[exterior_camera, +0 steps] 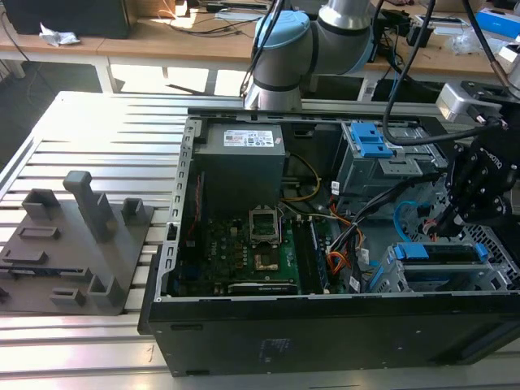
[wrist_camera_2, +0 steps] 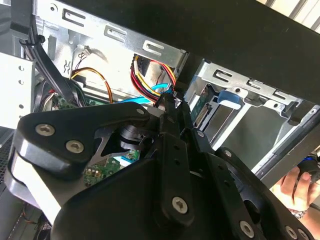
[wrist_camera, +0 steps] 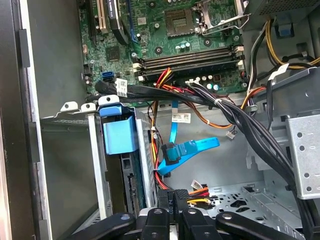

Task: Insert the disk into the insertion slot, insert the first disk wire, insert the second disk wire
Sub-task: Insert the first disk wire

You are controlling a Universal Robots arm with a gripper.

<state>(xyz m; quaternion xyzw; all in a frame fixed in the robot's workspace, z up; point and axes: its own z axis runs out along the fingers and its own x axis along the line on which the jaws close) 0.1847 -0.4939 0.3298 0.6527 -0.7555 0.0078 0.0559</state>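
Observation:
The disk [exterior_camera: 443, 253], in its blue frame [wrist_camera: 118, 131], sits inside the insertion slot [exterior_camera: 492, 279], a silver cage [wrist_camera_2: 260, 90] at the case's near corner on the exterior view's right. My gripper [exterior_camera: 449, 227] hangs just beside the disk's connector end [wrist_camera_2: 200, 114]. Its fingers are shut [wrist_camera: 174, 201] on a black plug with red, yellow and orange leads [wrist_camera: 197, 192], the first disk wire. The second disk wire [wrist_camera: 186, 150], flat and light blue, loops loose just beyond the fingertips [wrist_camera_2: 169, 107], its blue plug [wrist_camera: 171, 152] free.
A thick black cable bundle [wrist_camera: 220, 107] crosses above the cage. The motherboard [exterior_camera: 244, 248] and power supply [exterior_camera: 244, 158] fill the case's left. A second cage with a blue clip [exterior_camera: 370, 142] stands behind. A person's hand [wrist_camera_2: 296, 184] is by the case's outer edge.

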